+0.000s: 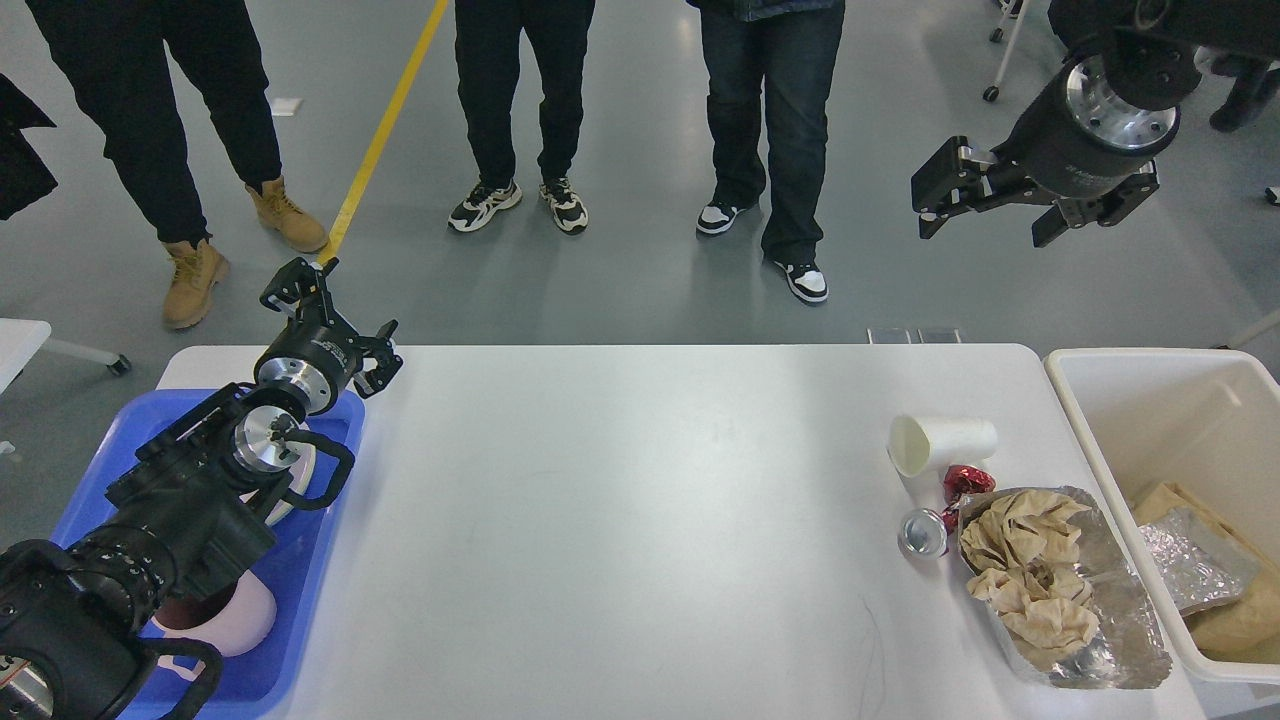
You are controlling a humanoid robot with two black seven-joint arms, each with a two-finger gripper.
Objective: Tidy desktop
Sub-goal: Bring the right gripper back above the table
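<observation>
Desktop [620, 520]: wide white tabletop with rounded corners and a smooth matte face; it fills the lower middle of the head view, between the tray on the left and the bin on the right.
Tray [330, 560]: blue plastic, rectangular, on the desktop's left end; it holds pale rounded dishes, one a pinkish bowl [235, 622], mostly hidden under the left arm.
Bin [1160, 420]: cream, rectangular, smooth-walled, just beside the desktop's right edge; inside lie crumpled brown paper [1245, 610] and a sheet of silver foil [1190, 565].
Foil dish [1120, 610]: crinkled silver foil, on the desktop near its right edge; it holds wadded tan paper napkins [1030, 575].
Paper cup [940, 445]: white, on its side, mouth facing left, behind the foil dish.
Can [922, 533]: silver-topped, just left of the foil dish.
Can's red body: shiny, crumpled, between cup and foil dish.
Left gripper [335, 315]: black, raised over the tray's far corner, pointing away from the robot; fingers spread apart, holding nothing.
Right gripper [990, 205]: black with a metal wrist, held high above the floor beyond the desktop's far right corner, pointing mostly down; fingers apart, holding nothing.
</observation>
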